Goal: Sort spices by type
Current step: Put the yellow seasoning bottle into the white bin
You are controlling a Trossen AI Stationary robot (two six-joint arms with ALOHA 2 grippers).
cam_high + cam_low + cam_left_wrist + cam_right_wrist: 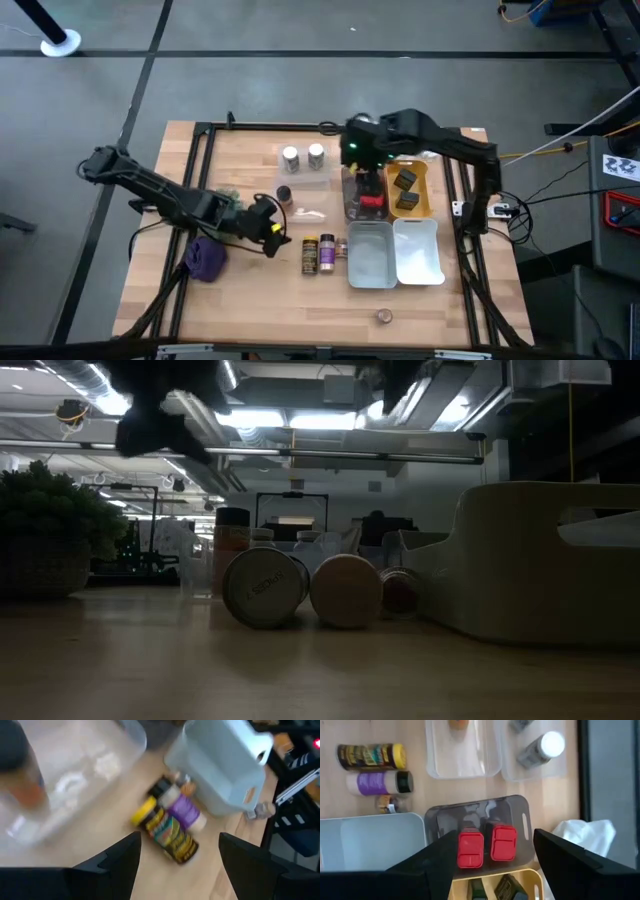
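While the right gripper (490, 865) hovers part-open and empty above two red square tins (487, 845) in the grey tray (434, 817), the open left gripper (177, 865) (empty too) could knock the lying jars (167, 822) beside that tray and roll them off

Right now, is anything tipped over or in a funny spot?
Yes. Three spice jars lie on their sides on the bare wood beside the pale blue bin, not in any container. One small round tin sits alone near the table's front edge. The two red tins sit neatly in the grey tray.
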